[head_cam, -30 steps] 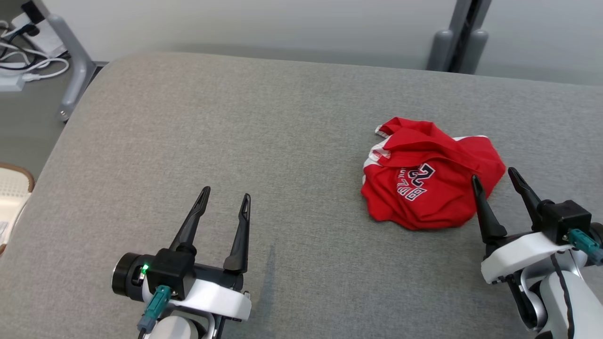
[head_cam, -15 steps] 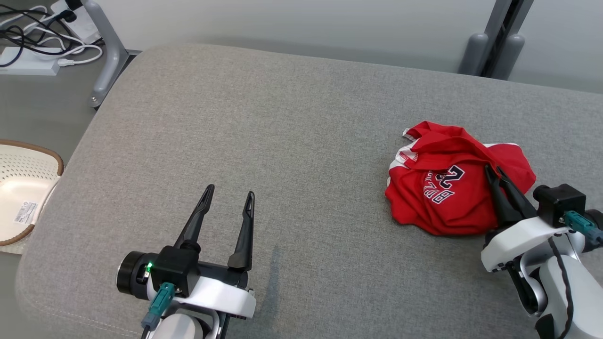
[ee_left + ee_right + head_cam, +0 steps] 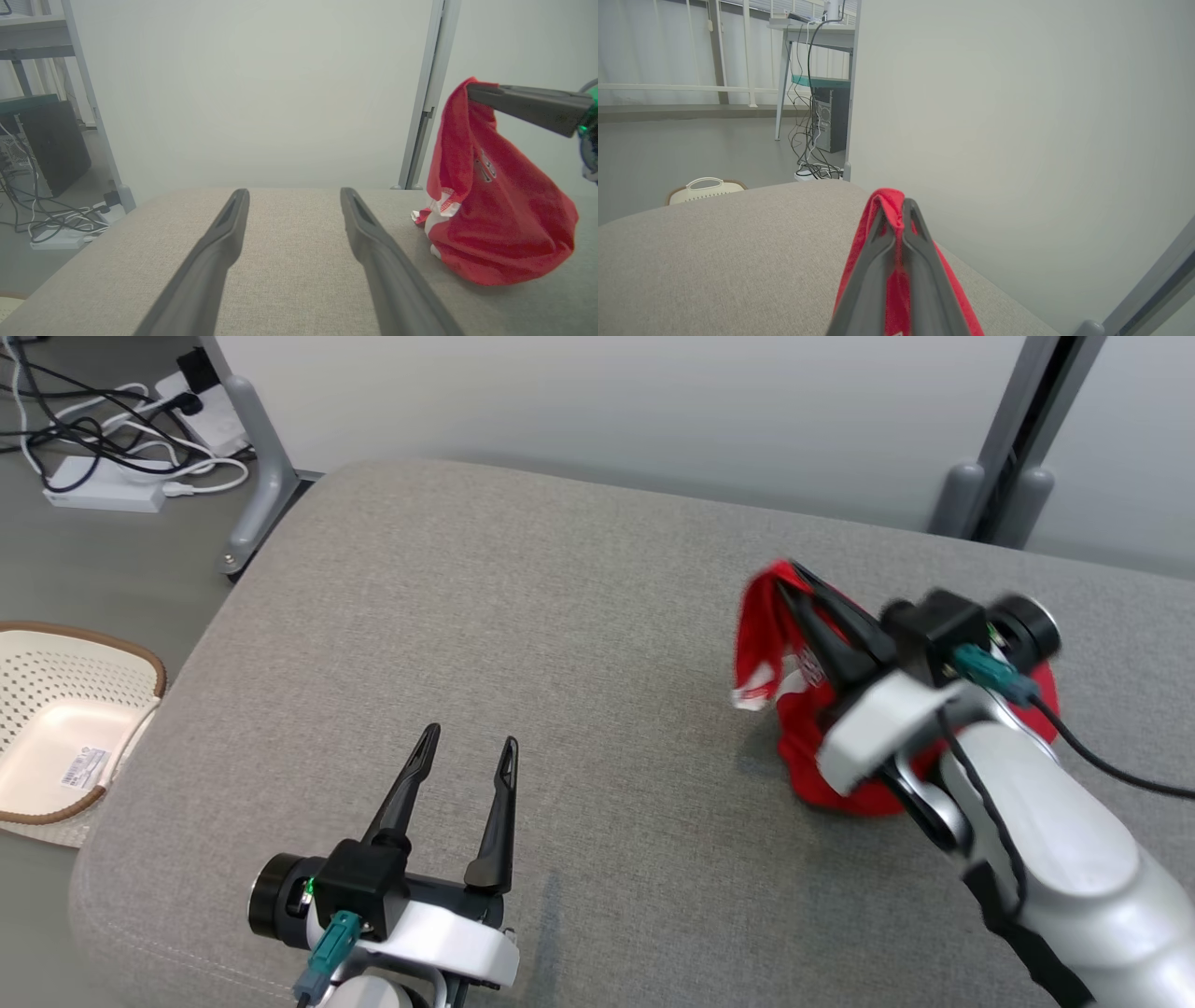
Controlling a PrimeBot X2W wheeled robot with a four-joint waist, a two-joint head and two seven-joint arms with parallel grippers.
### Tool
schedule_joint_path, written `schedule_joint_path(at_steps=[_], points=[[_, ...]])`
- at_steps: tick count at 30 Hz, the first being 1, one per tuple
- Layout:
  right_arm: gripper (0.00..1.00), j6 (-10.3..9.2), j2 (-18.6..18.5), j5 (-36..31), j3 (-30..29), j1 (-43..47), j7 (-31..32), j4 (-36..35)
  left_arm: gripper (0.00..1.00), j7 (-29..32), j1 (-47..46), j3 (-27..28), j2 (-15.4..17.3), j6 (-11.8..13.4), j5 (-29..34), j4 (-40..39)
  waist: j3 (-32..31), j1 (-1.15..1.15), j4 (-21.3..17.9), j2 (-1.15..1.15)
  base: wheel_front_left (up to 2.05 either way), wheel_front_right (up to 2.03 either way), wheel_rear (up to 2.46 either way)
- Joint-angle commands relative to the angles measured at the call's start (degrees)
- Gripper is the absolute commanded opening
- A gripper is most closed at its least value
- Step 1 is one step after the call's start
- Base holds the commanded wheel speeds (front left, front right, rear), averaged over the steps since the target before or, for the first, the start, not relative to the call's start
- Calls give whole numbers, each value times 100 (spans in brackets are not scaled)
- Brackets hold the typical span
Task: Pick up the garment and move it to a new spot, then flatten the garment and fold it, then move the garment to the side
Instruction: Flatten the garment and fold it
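Your left wrist view shows the red garment (image 3: 495, 224) hanging from the right gripper (image 3: 472, 91), clamped on its top fold, bottom touching the grey cushion (image 3: 289, 261); in the head view the arm hides that. The left gripper (image 3: 469, 739) stands with fingers apart.

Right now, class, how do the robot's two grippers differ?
The left gripper is open and empty; the right gripper is shut on the red garment. The left gripper is held well above the grey cushion; the right gripper is held higher, with cloth hanging from it. Both have long dark fingers.
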Motion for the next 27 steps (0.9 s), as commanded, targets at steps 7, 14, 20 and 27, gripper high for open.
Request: schedule_joint_path(at_steps=[7, 14, 20, 27], points=[[0, -2, 293, 939, 772, -1622, 50, -336, 100, -7, 160, 75, 18, 22, 22, 15, -234, 0, 154, 0, 0, 0, 0], [0, -2, -44, 1496, 33, -2055, -139, 277, 100, -7, 236, 116, 18, 23, 52, -27, -271, 0, 109, 0, 0, 0, 0], [0, -2, -574, 2132, -621, -1072, 55, 1428, 100, -7, 202, 66, 18, 7, 9, -66, -119, 0, 20, 0, 0, 0, 0], [0, -1, -894, 2196, -980, -54, -85, 2728, 100, -7, 45, 136, 17, -29, 98, -36, 147, 0, -223, 0, 0, 0, 0]])
